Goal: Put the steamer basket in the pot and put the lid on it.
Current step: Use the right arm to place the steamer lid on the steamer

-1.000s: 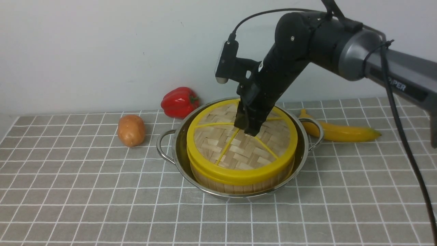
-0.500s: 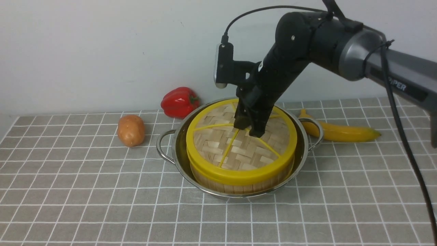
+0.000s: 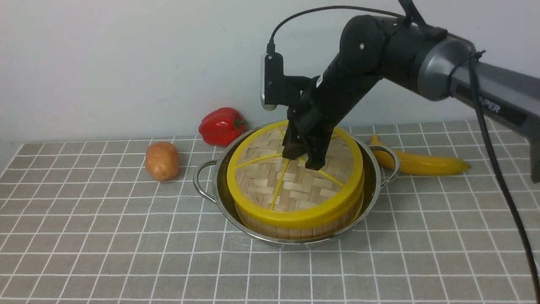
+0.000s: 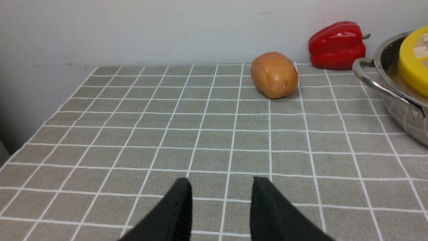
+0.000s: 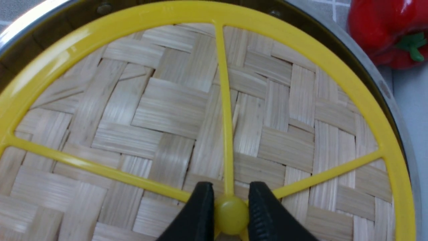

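Observation:
The shiny steel pot [image 3: 219,185] stands mid-table with the steamer basket [image 3: 295,231] inside it; only the basket's slat wall shows below the lid. The woven lid [image 3: 270,181] with its yellow rim lies on top of the basket, set slightly to the left. My right gripper [image 3: 301,158] reaches down onto the lid's centre. In the right wrist view the right gripper [image 5: 230,185] is shut on the lid's small yellow knob [image 5: 231,214]. My left gripper [image 4: 221,180] is open over bare cloth, left of the pot [image 4: 398,110], holding nothing.
A potato [image 3: 162,161] lies left of the pot and a red pepper [image 3: 222,126] sits behind it by the wall. A banana [image 3: 422,164] lies right of the pot's right handle. The table's left edge [image 4: 20,147] shows in the left wrist view.
My right gripper has shifted a little to the left, still holding the knob, and the lid has slid slightly left with it. The pot and basket have stayed put.

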Robot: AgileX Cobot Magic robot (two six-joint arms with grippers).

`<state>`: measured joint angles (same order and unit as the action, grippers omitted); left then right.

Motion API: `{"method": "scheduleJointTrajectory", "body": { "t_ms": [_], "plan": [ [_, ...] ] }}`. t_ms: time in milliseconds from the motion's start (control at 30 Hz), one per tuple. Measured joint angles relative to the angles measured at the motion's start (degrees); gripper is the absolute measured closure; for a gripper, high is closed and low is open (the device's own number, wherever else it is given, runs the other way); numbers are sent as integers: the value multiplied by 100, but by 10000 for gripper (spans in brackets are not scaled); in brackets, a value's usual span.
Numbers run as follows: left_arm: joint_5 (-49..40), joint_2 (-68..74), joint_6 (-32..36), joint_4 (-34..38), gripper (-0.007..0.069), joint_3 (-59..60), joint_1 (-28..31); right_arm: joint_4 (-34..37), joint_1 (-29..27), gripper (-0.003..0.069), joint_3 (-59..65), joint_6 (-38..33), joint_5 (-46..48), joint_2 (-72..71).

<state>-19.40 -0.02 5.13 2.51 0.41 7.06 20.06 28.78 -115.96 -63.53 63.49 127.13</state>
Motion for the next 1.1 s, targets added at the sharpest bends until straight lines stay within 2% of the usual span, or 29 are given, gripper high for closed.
{"method": "scheduleJointTrajectory", "body": {
  "t_ms": [500,1100],
  "plan": [
    [0,0,0,-8,382,0,0,319,-308,513,0,408,-11,6],
    [0,0,0,-3,382,0,0,592,-332,513,0,315,257,6]
  ]
}}
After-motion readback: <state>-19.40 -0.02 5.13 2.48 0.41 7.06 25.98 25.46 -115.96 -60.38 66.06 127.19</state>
